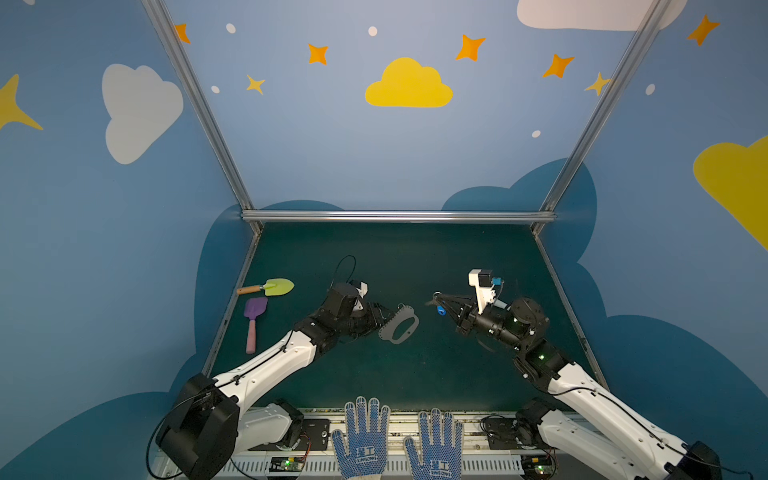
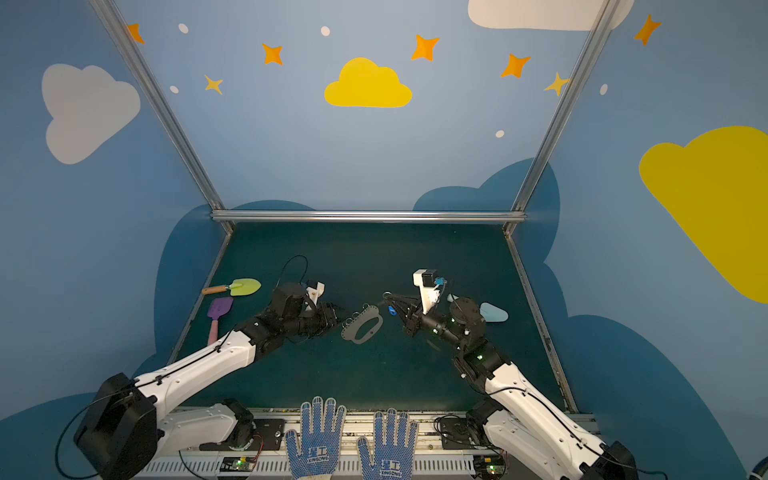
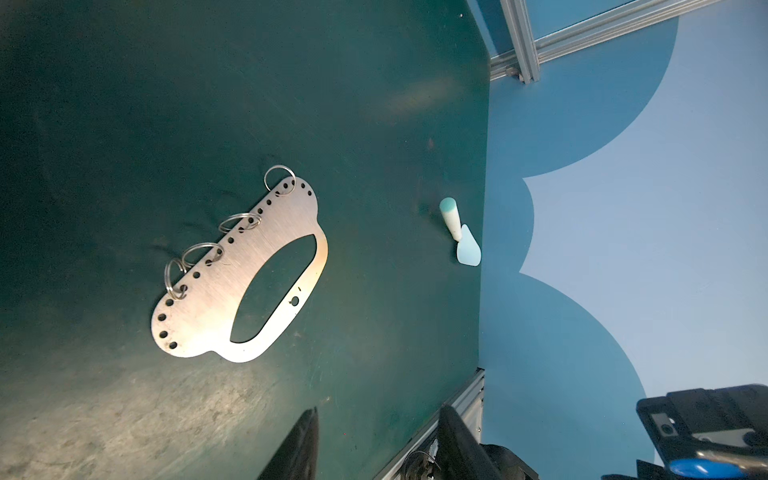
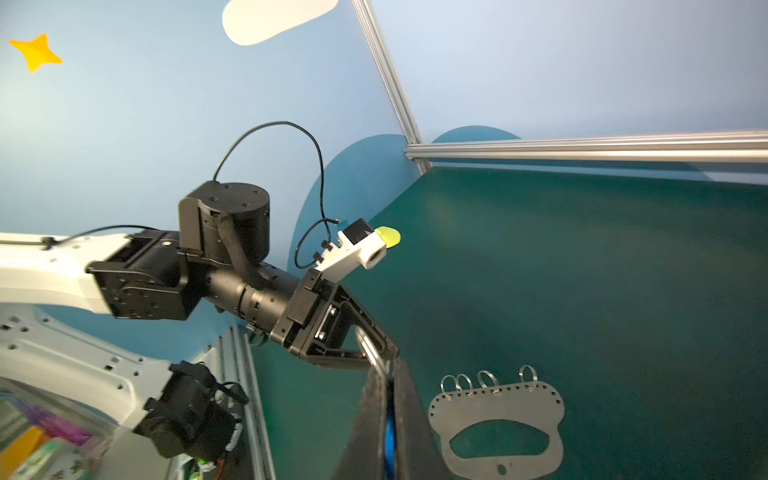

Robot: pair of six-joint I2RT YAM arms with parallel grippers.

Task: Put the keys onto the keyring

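Now right gripper [image 4: 388, 376] clamped on keys [image 4: 389, 436] above mat [image 4: 582, 249]; left gripper [image 3: 378, 415] jaws apart, empty, just beside keyring [image 3: 249, 257] lying flat.

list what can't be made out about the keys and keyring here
- The keys: the right wrist view shows only a blue sliver and a ring; the right gripper hides the metal blade.
- In both top views the keys are a blue speck, too small for detail.
- The keyring: whether its wire rings are split open is too small to tell in every view.
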